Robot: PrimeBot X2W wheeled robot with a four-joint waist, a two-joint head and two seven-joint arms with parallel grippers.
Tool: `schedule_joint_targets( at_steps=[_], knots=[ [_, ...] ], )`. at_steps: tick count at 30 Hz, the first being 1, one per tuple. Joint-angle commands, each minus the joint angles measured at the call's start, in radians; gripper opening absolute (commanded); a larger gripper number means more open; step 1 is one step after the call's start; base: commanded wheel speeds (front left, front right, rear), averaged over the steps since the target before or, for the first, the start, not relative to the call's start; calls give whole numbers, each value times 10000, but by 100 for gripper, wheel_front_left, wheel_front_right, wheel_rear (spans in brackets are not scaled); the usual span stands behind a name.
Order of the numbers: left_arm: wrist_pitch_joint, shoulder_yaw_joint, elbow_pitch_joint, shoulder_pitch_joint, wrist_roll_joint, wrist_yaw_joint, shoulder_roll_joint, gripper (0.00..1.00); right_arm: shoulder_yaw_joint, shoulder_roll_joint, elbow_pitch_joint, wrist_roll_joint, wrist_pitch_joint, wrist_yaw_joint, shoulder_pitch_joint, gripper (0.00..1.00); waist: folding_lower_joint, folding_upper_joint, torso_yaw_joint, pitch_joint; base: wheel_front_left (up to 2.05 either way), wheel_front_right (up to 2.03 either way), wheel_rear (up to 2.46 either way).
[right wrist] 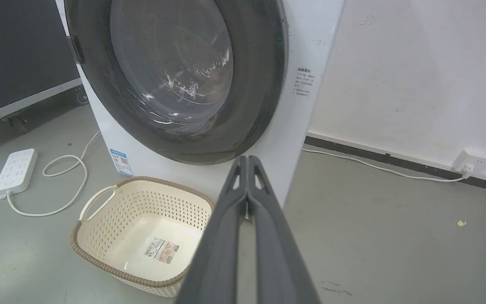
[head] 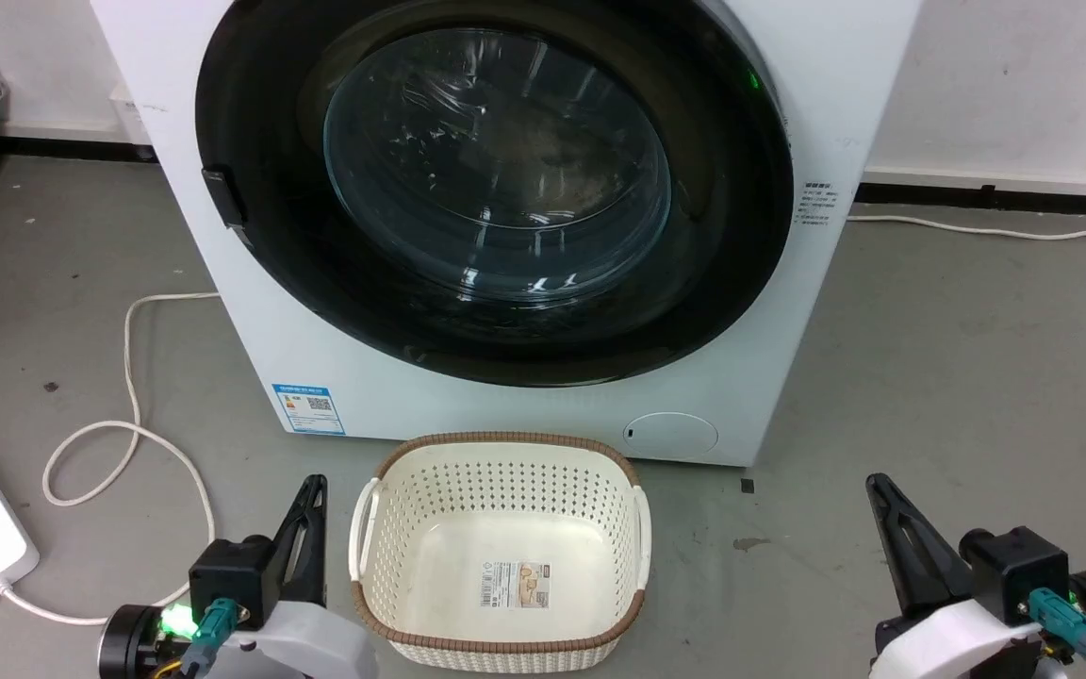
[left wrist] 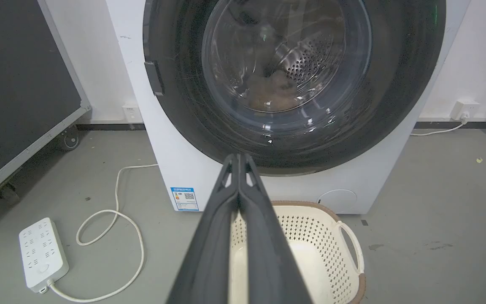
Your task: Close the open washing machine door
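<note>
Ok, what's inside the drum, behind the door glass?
Through the washing machine door glass, the left wrist view shows the perforated steel drum wall and a brownish lump low in it, likely fabric. Reflections and the black rim cover the rest.

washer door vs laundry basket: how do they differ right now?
The washing machine door is round, black-rimmed, clear glass at centre; the laundry basket is squarish, cream, perforated, brown-rimmed. The door stands upright, looking shut against the washing machine; the basket sits on the floor, mouth up. Both sit centred in the head view.
</note>
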Motion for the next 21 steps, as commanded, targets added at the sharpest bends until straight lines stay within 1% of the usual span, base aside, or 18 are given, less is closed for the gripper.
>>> schedule_joint_targets(
  at_steps=[1,21],
  knots=[
    [44,49,-57,-42,110,56,-8,0,28,51,-78,93,19,-6,-121,0,0,0,0,0,0,0,0],
    [453,115,-305,-51,227,243,-25,0,136,61,-171,133,429,-7,-172,0,0,0,-23,8,0,0,0]
  ],
)
